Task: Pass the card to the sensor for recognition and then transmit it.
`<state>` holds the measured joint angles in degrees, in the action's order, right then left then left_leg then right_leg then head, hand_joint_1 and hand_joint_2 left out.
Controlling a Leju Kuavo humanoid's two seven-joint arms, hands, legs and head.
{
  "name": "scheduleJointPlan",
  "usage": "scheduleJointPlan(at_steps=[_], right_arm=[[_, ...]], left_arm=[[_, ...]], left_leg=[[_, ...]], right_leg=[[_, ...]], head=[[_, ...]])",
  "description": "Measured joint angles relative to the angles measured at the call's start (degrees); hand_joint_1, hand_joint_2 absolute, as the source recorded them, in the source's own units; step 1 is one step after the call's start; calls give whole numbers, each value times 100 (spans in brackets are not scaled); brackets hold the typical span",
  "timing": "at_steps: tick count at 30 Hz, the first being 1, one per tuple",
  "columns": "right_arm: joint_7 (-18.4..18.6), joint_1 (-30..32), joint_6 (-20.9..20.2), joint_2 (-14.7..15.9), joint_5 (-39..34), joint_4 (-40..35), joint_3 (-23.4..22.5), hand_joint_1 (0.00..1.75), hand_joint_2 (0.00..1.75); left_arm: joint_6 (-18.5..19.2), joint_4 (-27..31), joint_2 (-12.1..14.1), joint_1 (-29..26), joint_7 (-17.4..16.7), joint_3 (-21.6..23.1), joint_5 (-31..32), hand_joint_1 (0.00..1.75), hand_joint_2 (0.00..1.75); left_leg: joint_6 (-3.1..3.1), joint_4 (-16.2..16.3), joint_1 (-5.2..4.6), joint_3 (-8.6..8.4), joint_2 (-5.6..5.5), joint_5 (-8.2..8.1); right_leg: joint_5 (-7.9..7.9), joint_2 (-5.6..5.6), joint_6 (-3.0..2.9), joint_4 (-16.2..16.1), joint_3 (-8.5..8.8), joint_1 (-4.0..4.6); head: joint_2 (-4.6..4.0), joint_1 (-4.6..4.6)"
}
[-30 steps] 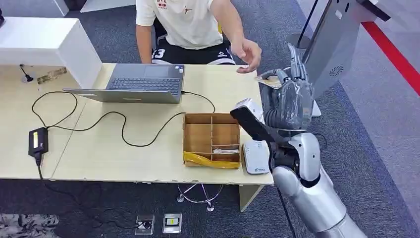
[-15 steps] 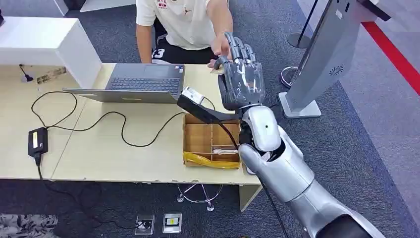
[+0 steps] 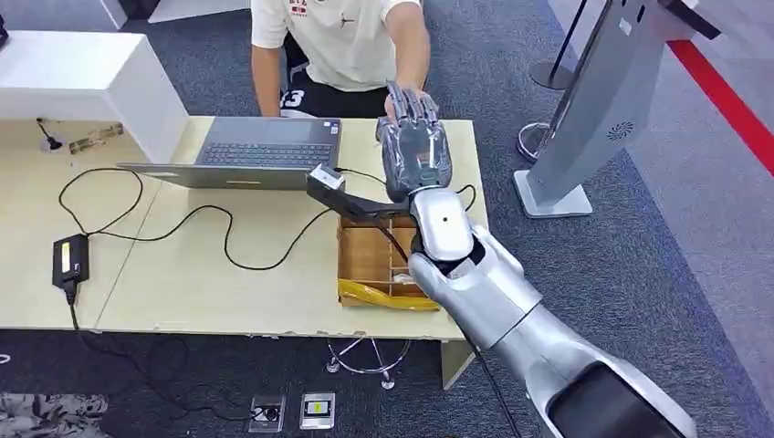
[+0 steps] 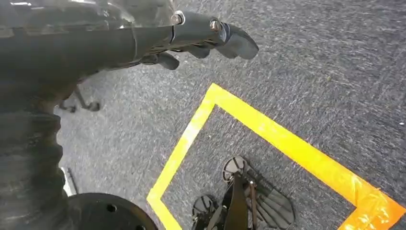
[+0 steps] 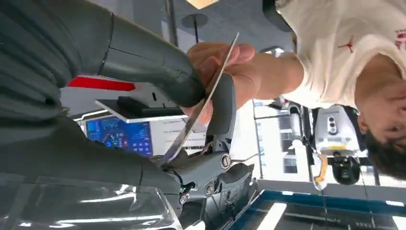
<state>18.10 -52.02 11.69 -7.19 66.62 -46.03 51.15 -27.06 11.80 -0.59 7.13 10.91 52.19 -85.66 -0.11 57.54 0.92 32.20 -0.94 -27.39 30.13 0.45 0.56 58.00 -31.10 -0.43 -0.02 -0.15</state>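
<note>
Now reaching across the pale wooden desk, past the open brown compartment box: silver right hand, thumb and dark fingers pinching the thin pale card, person's hand touching its far edge. Risk: dropped card if released before a firm take. Left hand hanging, loosely curled, holding nothing.

— What's on the table?
— I've got the laptop far centre, divided box near right, power brick left w/ cable running right.
— Beyond it?
— Person sits far side; kiosk stand on floor, right of table.
</note>
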Motion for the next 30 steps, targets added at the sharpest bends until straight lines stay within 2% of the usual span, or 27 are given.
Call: scheduleJointPlan(at_steps=[8, 17, 23, 30], right_arm=[[182, -55, 114, -114, 190, 428, 94, 0, 175], [153, 60, 1036, -76, 470, 393, 114, 0, 175], [50, 630, 1263, 228, 520, -692, -232, 0, 175], [-13, 1677, 1309, 911, 138, -2858, -920, 0, 175]], left_arm=[[7, 0, -4, -8, 0, -15, -55, 0, 175], [33, 0, -17, -19, 236, -142, -162, 0, 175], [-24, 0, -39, -45, 293, -267, -175, 0, 175], [0, 0, -55, -72, 415, -385, -116, 0, 175]], left_leg=[[-1, 0, 0, 0, 1, -1], [-1, 1, 0, -9, 6, 0], [0, 2, 0, -10, 5, -1], [0, 3, -3, -18, 15, -6]], right_leg=[[1, 2, -1, 0, -1, 0], [1, 11, -1, 0, -1, 0], [1, 10, -1, -2, -1, -1], [1, 21, -1, -6, 0, -4]], head=[[0, 0], [2, 0], [2, 0], [0, -3]])
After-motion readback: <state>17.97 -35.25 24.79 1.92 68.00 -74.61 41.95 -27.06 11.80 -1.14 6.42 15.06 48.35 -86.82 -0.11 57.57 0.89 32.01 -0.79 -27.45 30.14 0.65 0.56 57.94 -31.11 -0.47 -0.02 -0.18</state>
